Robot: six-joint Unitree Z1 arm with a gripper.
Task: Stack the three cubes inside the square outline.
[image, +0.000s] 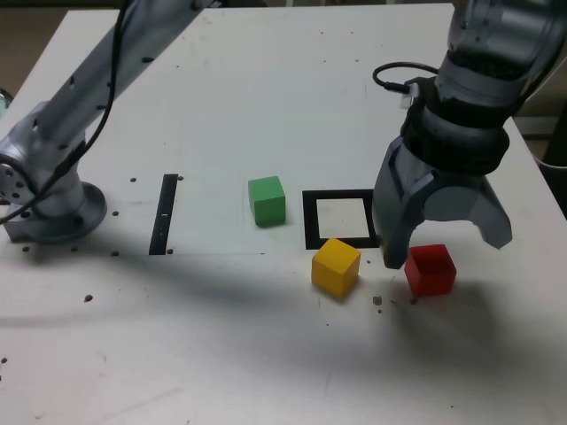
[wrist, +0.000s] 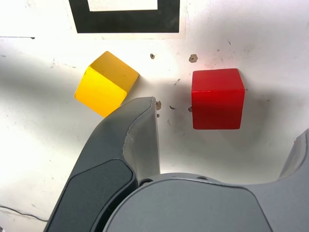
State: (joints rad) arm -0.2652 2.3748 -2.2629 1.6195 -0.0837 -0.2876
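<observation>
Red cube (image: 431, 269) sits on the table (image: 266, 88) at the exterior view's right of the square outline (image: 339, 219), apart from it, and your hand (image: 446, 243) hangs right over it, spread wide and holding nothing; in the wrist view the red cube (wrist: 217, 98) lies in the gap between the two fingers, one finger (wrist: 130, 140) passing just beside the yellow cube (wrist: 106, 83). Yellow cube (image: 336, 266) rests turned at an angle just below the outline's near edge in the exterior view, close to the tape but not inside it. Green cube (image: 267, 200) stands to the exterior view's left of the outline, near it, not touching. The outline's white centre is bare, so nothing is placed and no stack is begun: all three cubes are left to do. You look set for a first pick on red; judging by the finger beside yellow, a descent here could nudge yellow, so watch that side. Further out, a narrow black strip (image: 164, 213) lies left of green in the exterior view, and the arm base (image: 49, 190) sits at the far left edge. Small dark specks dot the table around the cubes.
</observation>
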